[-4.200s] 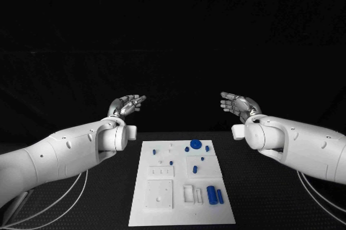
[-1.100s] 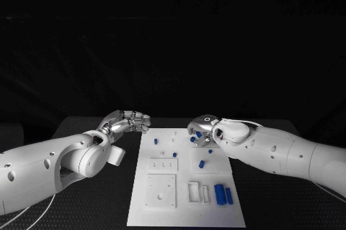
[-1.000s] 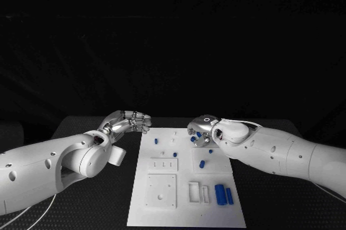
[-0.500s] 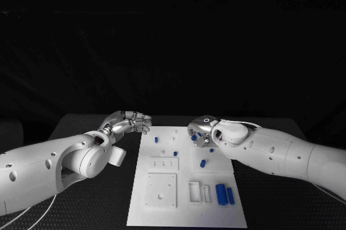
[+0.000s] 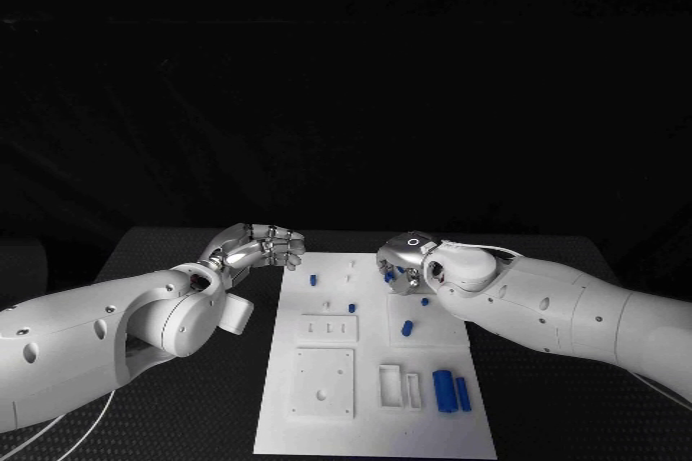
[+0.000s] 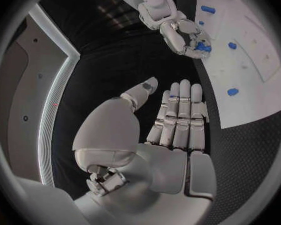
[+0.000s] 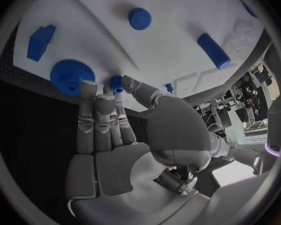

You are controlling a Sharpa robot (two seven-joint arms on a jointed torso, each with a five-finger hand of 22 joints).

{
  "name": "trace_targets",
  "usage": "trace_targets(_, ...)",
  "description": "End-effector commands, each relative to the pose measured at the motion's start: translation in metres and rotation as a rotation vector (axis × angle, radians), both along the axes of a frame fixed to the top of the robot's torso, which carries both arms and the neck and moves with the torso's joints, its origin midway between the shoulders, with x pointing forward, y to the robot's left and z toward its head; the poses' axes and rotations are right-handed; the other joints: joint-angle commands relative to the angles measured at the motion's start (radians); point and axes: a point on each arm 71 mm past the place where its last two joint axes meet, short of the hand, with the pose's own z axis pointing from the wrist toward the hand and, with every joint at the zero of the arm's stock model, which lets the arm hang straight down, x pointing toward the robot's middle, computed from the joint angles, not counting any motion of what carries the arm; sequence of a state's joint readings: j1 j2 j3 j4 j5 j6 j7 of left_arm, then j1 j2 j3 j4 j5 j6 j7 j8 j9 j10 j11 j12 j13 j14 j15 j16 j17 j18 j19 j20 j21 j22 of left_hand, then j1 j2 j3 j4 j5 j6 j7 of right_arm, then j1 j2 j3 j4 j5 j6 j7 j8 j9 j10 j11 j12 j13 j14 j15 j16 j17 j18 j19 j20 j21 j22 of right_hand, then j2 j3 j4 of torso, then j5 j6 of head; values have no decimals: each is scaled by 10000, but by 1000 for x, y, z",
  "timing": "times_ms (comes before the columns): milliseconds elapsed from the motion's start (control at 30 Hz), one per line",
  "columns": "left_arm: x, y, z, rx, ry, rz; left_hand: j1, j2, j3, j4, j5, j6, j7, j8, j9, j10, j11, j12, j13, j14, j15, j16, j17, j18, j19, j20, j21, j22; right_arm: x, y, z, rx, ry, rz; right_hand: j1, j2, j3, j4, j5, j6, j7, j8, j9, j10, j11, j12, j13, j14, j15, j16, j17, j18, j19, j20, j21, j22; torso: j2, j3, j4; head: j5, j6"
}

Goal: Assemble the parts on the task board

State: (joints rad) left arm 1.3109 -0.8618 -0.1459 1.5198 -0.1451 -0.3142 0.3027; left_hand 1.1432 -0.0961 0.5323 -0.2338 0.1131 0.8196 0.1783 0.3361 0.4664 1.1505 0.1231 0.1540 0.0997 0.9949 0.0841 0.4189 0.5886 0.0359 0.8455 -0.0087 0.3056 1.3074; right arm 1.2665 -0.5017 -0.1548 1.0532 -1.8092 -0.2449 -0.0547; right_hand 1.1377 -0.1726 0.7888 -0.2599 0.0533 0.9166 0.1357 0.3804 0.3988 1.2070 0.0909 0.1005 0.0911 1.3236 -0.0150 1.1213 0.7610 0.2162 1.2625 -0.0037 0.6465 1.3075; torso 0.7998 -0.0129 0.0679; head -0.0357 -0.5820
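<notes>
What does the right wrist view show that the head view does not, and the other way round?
Right wrist view alone: the right hand from behind, its fingertips at a blue toothed wheel and a small blue peg. Head view alone: the left hand off the board's left edge, and two blue cylinders near the front. Both: the white task board with blue parts.

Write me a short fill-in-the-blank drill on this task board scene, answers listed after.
1. The right hand is over the far part of the white ____.
2. The left hand is off the task board, above the ____ table.
3. The left hand holds ____.
4. The two long blue cylinders lie on the board's ____ end, closest to the robot.

Missing words: task board; black; nothing; near
</notes>
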Motion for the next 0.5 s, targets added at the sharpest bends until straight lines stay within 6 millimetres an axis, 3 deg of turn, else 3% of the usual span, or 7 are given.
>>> trace_targets(33, -1, -3, 1, -137, -30, -225, -112, 2, 39, 23, -31, -57, 24, -37, -10, -10, 57, -43, -16, 12, 78, -65, 11, 166, -45, -6, 57, 236, 0, 1, 0, -233, -318, -75, 6, 239, 104, -38, -49, 208, -40, 130, 82, 351, -77, 136, 79, -19, -142, 75, -27, 456, 2, -36, 104, 249, 36, 13, 10, -15, 15)
trace_targets(233, -1, -3, 1, -144, -28, -242, -118, -3, 39, 22, -35, -61, 26, -42, -11, -14, 61, -51, -18, 10, 79, -72, 16, 168, -50, -6, 60, 236, 0, 3, 1, -205, -522, -50, -42, 343, 135, -132, -48, 361, -78, 224, 168, 543, -164, 195, 174, -19, -228, 128, -55, 456, 0, -41, 208, 250, 68, 14, 8, -10, 37)
trace_targets(500, 0, -4, 1, -146, -22, -265, -111, 6, 50, 14, -34, -58, 25, -44, -9, -15, 66, -61, -20, 8, 79, -83, 24, 171, -58, -5, 65, 236, -1, 6, 5, -29, -1008, -3, -296, 617, -58, -257, -47, 798, -247, 455, 379, 976, -363, 311, 402, -56, -428, 271, -89, 456, 109, -84, 757, 267, 94, 19, 7, 22, 79)
